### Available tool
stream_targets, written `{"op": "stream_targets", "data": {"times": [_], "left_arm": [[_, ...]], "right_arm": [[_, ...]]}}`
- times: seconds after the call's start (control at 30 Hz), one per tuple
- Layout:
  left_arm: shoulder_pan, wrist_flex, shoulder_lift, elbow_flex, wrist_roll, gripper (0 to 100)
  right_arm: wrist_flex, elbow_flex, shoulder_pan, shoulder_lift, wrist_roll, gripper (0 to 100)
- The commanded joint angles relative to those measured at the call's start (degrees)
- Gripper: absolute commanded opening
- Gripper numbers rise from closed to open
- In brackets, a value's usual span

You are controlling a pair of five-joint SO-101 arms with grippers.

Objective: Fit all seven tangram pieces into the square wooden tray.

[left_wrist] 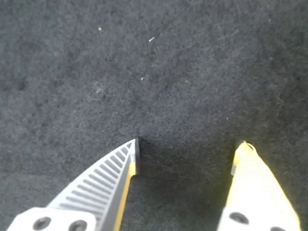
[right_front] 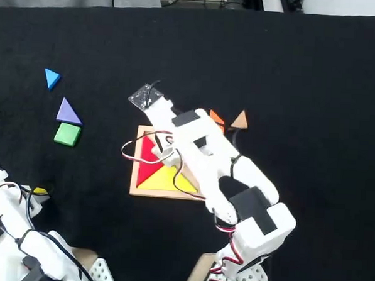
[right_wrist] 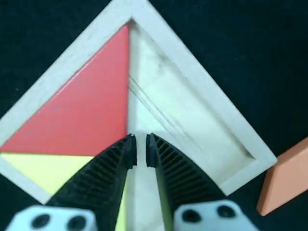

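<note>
Two triangles (right_front: pixel 163 178) lie in the tray (right_front: pixel 133 175), three pieces (right_front: pixel 68 112) well left.

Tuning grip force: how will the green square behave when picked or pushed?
The green square looks like a solid flat block, so probably stiff and light. Lying flat on the black cloth, it likely won't roll or tip; the cloth may resist a push.

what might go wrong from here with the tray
The right arm's jaws hang almost shut at the inner edge of the red triangle; dropping lower might lift or shift it against the yellow triangle. The orange piece lies close beside the wooden tray, so a sweep there could knock it away.
</note>
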Motion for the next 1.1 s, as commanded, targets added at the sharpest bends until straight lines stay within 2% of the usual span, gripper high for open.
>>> {"op": "stream_targets", "data": {"times": [0.0,0.13,0.27,0.37,0.53,0.63,0.77,0.87,1.07], "left_arm": [[0.9,-0.4,-0.6,0.1,-0.4,32],[0.9,-0.4,-0.6,0.1,-0.4,32],[0.9,-0.4,-0.6,0.1,-0.4,32],[0.9,-0.4,-0.6,0.1,-0.4,32],[0.9,-0.4,-0.6,0.2,-0.4,32],[0.9,-0.4,-0.6,0.2,-0.4,32],[0.9,-0.4,-0.6,0.2,-0.4,32],[0.9,-0.4,-0.6,0.2,-0.4,32],[0.9,-0.4,-0.6,0.2,-0.4,32]], "right_arm": [[1.9,-2.9,0.6,-1.7,-0.4,5.6],[6.2,-4.6,7.8,-8.3,-0.9,5.6],[6.2,-1.9,14.3,-16.4,-2.9,5.6],[1.6,3.2,16.0,-19.1,-6.2,5.6],[-5.5,8.0,16.4,-16.8,-6.2,6.3],[-4.2,5.0,17.8,-13.4,-12.2,12.6],[0.7,-4.2,19.2,-8.6,-25.5,25.2],[4.0,-10.3,19.1,-4.4,-33.1,26.4],[5.6,-19.4,19.1,5.9,-34.2,25.2]]}}
